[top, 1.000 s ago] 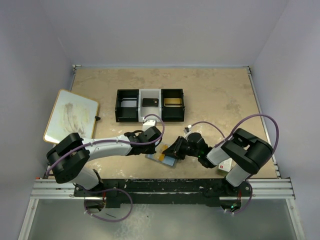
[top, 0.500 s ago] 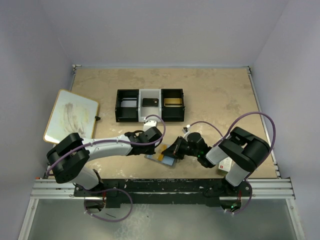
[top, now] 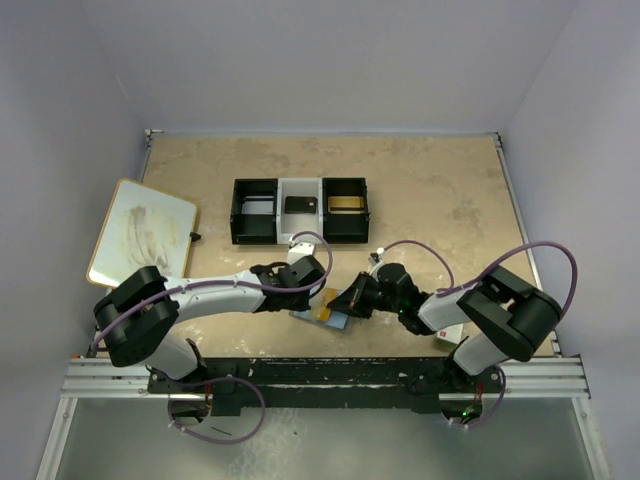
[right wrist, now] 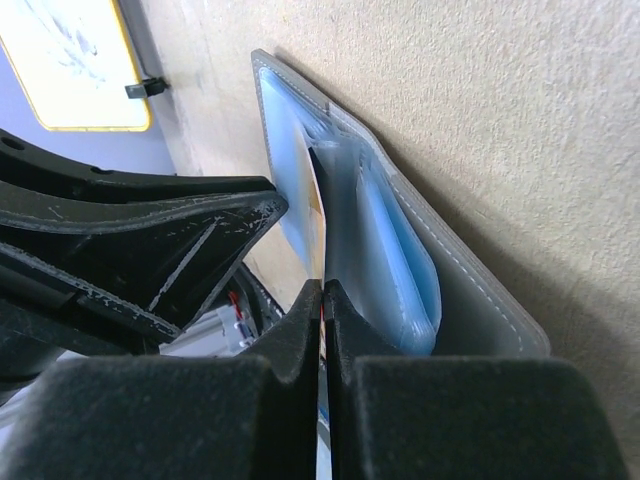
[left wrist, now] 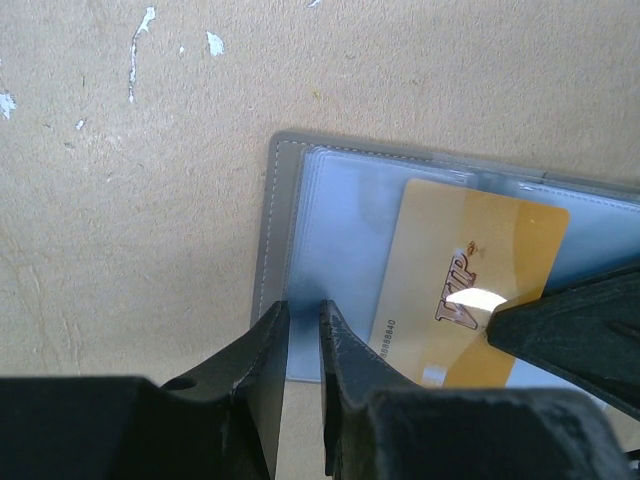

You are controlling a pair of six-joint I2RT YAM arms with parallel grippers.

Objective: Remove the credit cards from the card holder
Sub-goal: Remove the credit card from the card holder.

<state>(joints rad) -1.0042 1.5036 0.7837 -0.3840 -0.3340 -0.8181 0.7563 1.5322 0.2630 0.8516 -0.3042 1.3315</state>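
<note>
The right gripper (right wrist: 322, 292) pinches the gold card (left wrist: 470, 270), which lies crosswise over the holder (left wrist: 268, 230), while the left gripper (left wrist: 303, 312), jaws barely parted, presses the opposite edge.

At lower centre of the frame, the left gripper (top: 316, 297) and right gripper (top: 348, 302) meet over the card holder (top: 340, 323), with a gold card (top: 325, 309) showing between them. Above them sits a three-compartment tray (top: 252, 236). A whiteboard (top: 140, 233) lies at the left, and a white-and-red box (top: 447, 334) peeks out beside the right arm.
</note>
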